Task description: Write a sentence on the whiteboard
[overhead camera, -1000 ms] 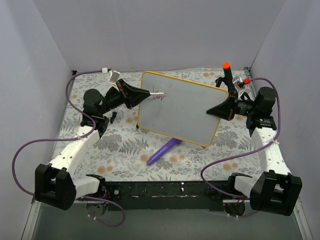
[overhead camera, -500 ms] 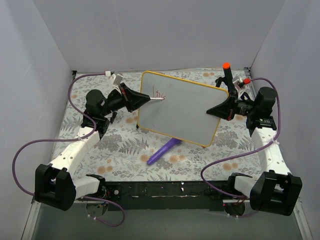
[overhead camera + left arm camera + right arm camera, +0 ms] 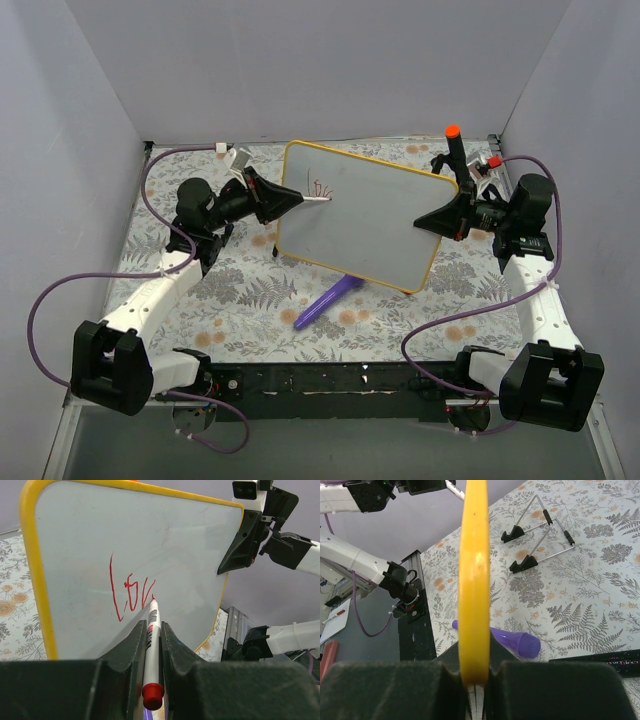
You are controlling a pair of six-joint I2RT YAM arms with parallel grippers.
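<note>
Whiteboard is held up, tilted, over the middle of the tabletop. Red writing near its left edge reads roughly "lov". Left gripper is clamped on a marker, tip touching the last stroke. The marker's label is too small to read. Right gripper is pinched on the yellow frame's right edge. Only the right wrist view shows a wire stand. A purple tube lies by the board's near edge.

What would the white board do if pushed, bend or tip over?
Probably stiff: the whiteboard looks flat though the right gripper pinches only its yellow edge while the marker presses on its face. Likely light for its size, since one pinch seems to hold it up. It stands steeply tilted, so it might tip over if released.
</note>
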